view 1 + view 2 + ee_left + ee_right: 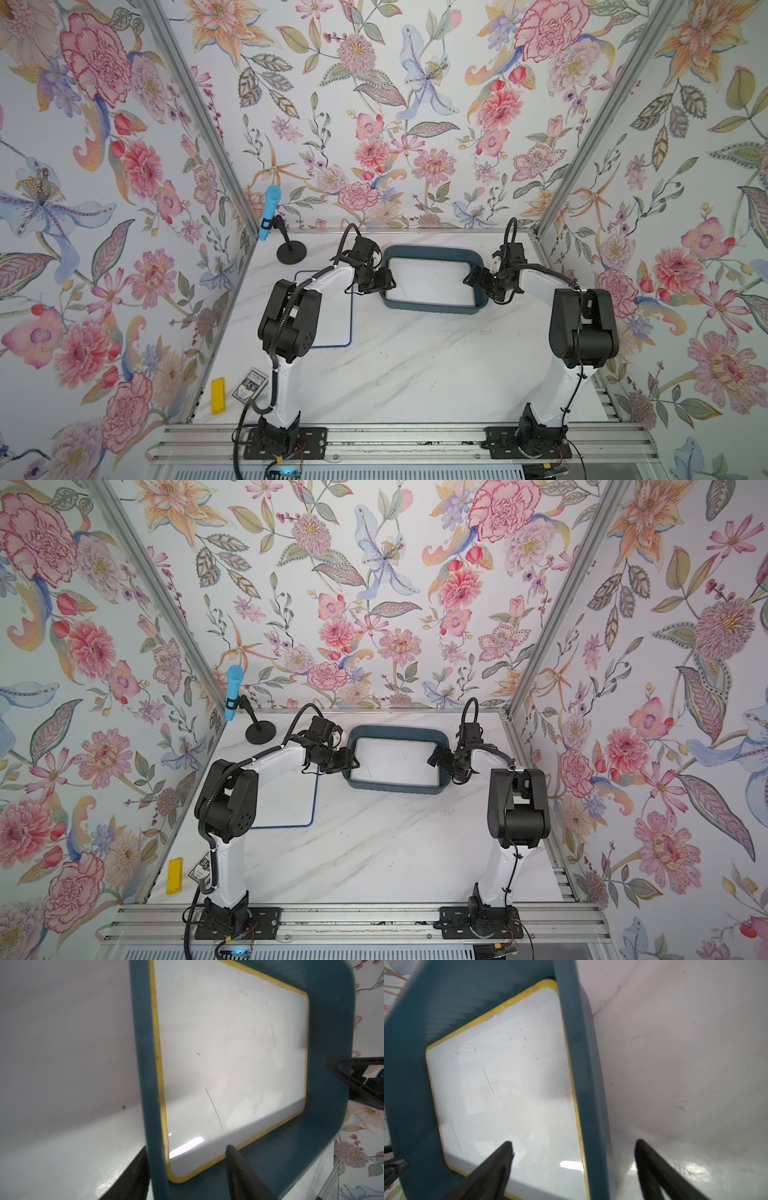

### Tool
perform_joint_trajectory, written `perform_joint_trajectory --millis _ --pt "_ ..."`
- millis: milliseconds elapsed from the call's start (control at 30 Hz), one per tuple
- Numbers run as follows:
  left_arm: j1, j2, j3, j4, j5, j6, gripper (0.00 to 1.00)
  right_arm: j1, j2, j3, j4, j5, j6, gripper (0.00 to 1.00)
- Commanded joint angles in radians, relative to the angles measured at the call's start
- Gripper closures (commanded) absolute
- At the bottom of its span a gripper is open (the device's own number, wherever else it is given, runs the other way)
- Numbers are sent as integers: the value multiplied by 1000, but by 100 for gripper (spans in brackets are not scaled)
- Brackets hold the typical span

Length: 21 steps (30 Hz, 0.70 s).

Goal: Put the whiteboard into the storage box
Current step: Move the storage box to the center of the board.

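Whiteboard (432, 280) boxed, between left claw (390, 283), right claw (468, 279)

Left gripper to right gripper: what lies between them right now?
The storage box with the yellow-edged whiteboard lying inside it spans the stretch from left gripper to right gripper, shown in both top views.

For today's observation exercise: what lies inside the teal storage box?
A yellow-edged whiteboard lies inside the storage box, covering nearly its whole floor. Anything beneath the board is hidden.
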<state>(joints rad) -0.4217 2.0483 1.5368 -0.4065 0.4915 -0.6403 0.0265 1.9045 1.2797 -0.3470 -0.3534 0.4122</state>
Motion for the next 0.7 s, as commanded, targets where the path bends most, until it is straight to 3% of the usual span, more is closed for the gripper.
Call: perform_joint_trajectory --millis 0,133,233,400,667 --pt "6 -116 14 6 0 -14 16 -17 -66 58 3 -44 -10 0" --pt "43 -202 21 -75 -93 2 14 -17 -116 70 3 -66 6 0" --pt "126 -277 -33 -177 -187 4 12 -16 -197 41 3 -49 15 0" --pt "271 -434 -287 -185 -269 2 12 -9 -399 -83 -11 -7 21 0" --pt "380 -542 -540 -143 -347 1 11 98 -677 -285 -104 76 8 0"
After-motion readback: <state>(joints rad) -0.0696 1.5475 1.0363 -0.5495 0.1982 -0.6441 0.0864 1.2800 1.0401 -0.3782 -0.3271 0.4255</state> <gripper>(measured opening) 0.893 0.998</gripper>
